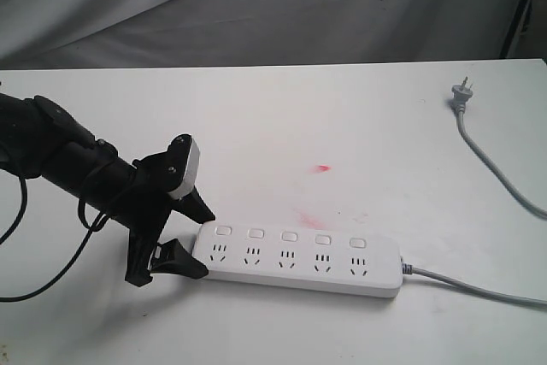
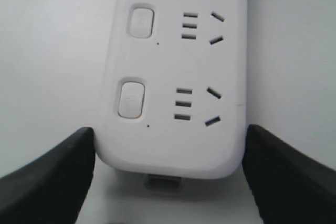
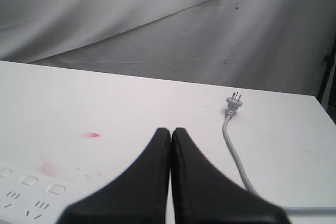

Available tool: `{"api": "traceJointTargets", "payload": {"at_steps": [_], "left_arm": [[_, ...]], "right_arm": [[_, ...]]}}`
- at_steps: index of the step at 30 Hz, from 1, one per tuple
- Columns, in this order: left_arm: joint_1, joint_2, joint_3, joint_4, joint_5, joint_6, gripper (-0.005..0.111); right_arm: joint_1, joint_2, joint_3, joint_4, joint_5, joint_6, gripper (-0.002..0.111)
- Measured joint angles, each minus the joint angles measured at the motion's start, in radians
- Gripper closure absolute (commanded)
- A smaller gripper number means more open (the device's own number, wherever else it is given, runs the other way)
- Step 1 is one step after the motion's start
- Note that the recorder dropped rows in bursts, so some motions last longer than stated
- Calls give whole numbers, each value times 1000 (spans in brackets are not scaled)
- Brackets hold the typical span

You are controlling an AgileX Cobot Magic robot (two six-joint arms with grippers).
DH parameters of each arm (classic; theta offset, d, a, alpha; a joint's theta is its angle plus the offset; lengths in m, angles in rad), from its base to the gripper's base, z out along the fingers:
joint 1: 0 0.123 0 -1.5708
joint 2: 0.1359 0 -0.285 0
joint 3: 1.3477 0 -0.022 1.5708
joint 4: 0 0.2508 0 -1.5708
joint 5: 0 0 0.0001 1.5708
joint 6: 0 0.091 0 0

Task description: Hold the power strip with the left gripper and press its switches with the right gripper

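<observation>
The white power strip [image 1: 299,267] lies flat on the white table, its grey cord [image 1: 479,288] leaving at the right end. Five square switches [image 1: 290,235] run along its far side. My left gripper [image 1: 205,244] holds the strip's left end, one black finger against each long side. In the left wrist view its fingers [image 2: 63,171] press on both edges of the power strip [image 2: 178,66], with two switches [image 2: 130,98] visible. My right gripper [image 3: 171,132] is shut and empty, hanging above the table in front of the power strip [image 3: 31,198]. The exterior view does not show it.
The cord's grey plug [image 1: 461,91] lies at the table's far right, also visible as the plug [image 3: 234,102] in the right wrist view. A small red mark [image 1: 322,167] stains the table behind the strip. Grey cloth hangs behind the table.
</observation>
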Motion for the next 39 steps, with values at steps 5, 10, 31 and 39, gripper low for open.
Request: {"api": "traceJointTargets", "payload": {"at_steps": [5, 10, 31, 39], "left_arm": [[0, 0, 0, 0, 0, 0, 107], [0, 0, 0, 0, 0, 0, 107], [0, 0, 0, 0, 0, 0, 107], [0, 0, 0, 0, 0, 0, 107]], "right_arm": [[0, 0, 16, -1, -2, 0, 108], [0, 0, 16, -2, 2, 0, 108], [0, 0, 16, -5, 141, 3, 108], [0, 0, 16, -7, 141, 3, 108]]}}
